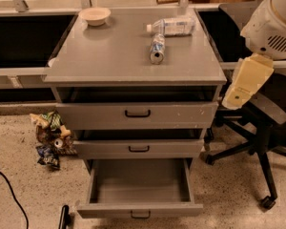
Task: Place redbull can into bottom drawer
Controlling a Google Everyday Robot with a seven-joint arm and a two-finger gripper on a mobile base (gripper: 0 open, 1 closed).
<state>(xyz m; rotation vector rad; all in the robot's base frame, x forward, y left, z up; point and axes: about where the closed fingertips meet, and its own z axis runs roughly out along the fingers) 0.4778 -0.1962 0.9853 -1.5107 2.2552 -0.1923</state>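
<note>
The redbull can (156, 48) lies on its side on the grey cabinet top (109, 56), right of centre, with a silver end facing me. The bottom drawer (139, 182) is pulled out and holds nothing; its black handle (140, 215) shows on the front. My right gripper is in view. It shows as a cream part below a white joint (272, 25) beside the cabinet's right edge, level with its top.
A clear plastic bottle (174, 26) lies just behind the can. A pale bowl (95, 15) sits at the back left of the top. The two upper drawers (137, 114) are slightly ajar. An office chair (257, 128) stands on the right and crumpled snack bags (50, 137) lie on the floor on the left.
</note>
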